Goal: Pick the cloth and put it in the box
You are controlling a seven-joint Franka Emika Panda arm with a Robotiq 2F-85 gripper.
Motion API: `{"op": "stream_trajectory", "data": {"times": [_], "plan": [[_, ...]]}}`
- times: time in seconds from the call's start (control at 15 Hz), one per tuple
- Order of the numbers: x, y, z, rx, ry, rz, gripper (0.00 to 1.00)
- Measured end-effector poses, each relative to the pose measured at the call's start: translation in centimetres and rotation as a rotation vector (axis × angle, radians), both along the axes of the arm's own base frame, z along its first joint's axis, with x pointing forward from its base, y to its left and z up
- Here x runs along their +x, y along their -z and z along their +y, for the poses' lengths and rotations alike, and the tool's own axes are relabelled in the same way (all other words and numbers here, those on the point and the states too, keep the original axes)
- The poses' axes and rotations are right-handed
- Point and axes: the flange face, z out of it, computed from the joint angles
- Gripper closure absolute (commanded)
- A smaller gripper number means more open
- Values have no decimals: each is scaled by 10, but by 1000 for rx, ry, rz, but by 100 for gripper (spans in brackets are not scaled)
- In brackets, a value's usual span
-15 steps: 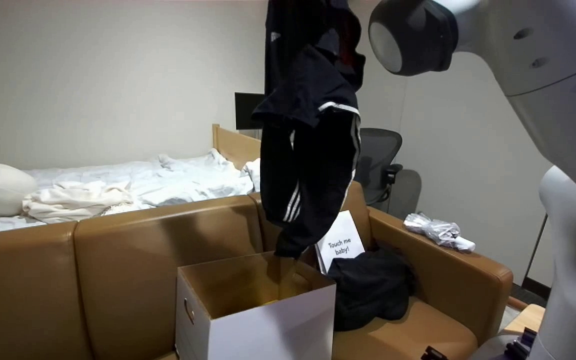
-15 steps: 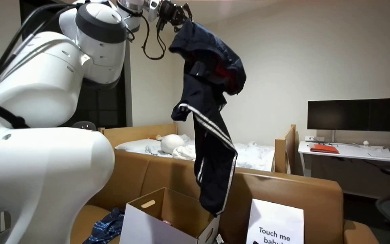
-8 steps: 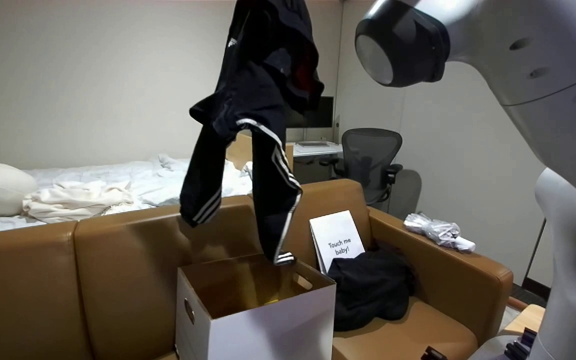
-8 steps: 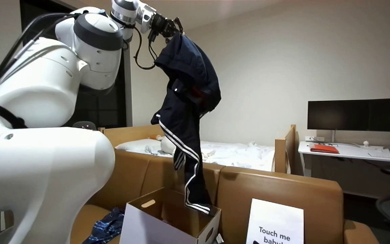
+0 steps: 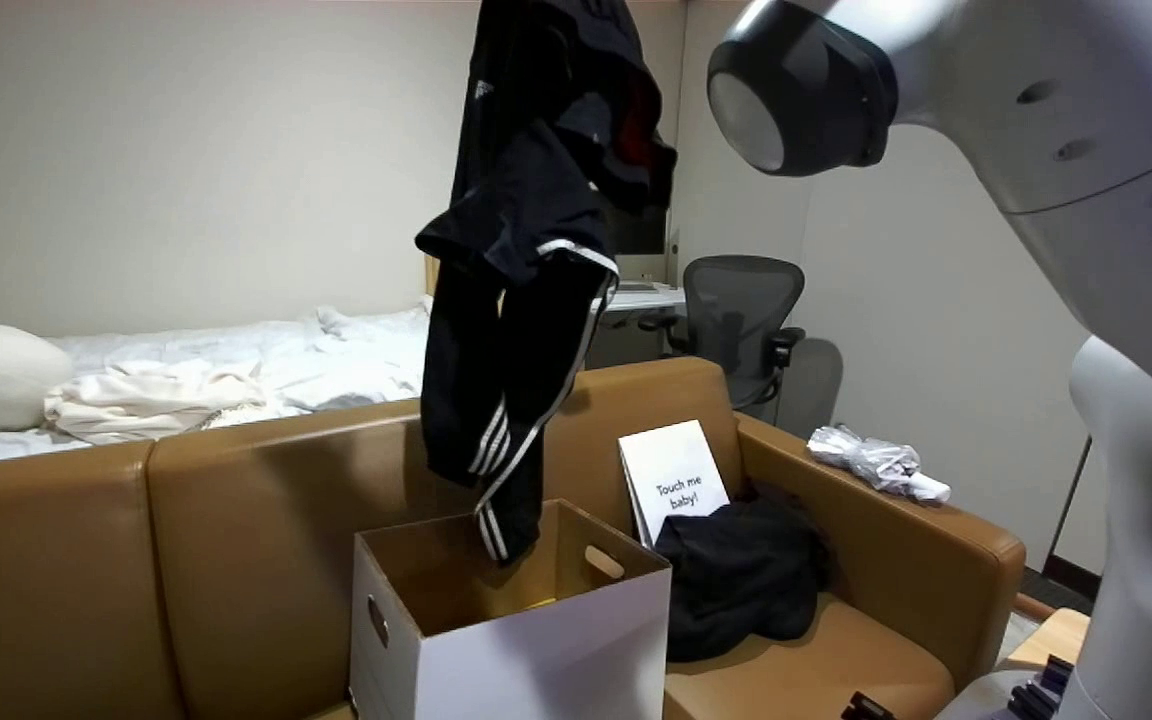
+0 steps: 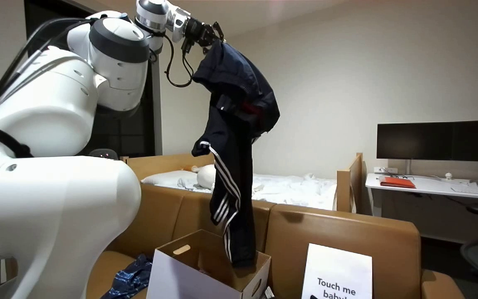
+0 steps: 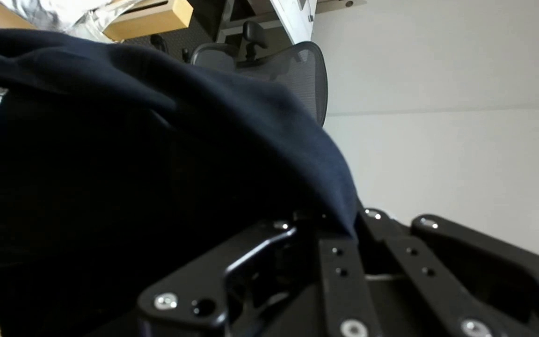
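Observation:
The cloth is a dark navy garment with white stripes and an adidas mark. It hangs long from my gripper in both exterior views (image 5: 526,210) (image 6: 239,91) and fills the left of the wrist view (image 7: 110,154). My gripper (image 6: 217,40) is shut on its top end; in the wrist view the fingers (image 7: 356,222) pinch a fold. The white box (image 5: 546,665), also in an exterior view (image 6: 197,278), stands open on the sofa below. The cloth's lower end overlaps the box opening; I cannot tell whether it is below the rim. Something yellow shows inside the box.
The brown sofa (image 5: 266,560) backs the box. A black cloth (image 5: 746,585) and a white sign (image 5: 676,480) lie right of it. Blue patterned fabric (image 6: 131,276) lies beside the box. A plastic-wrapped item (image 5: 876,465) rests on the armrest. A bed (image 6: 288,189) stands behind.
My gripper has moved lower, and the hanging cloth has shifted left in both exterior views. The cloth swings, and its legs have come together again over the box.

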Motion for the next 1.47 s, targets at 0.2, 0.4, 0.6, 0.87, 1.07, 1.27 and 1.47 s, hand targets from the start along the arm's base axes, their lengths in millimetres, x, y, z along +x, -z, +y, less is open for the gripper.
{"op": "stream_trajectory", "data": {"times": [0.2,0.4,0.6,0.87,1.07,1.27,1.47], "plan": [[1,1,0,-58,3,30,99],[2,1,-2,-114,-12,77,99],[7,2,-14,-146,-27,140,99],[35,23,-56,-14,-110,256,99],[52,42,-75,56,-189,355,98],[49,45,-65,83,-294,417,99],[42,44,-47,120,-420,457,99]]}}
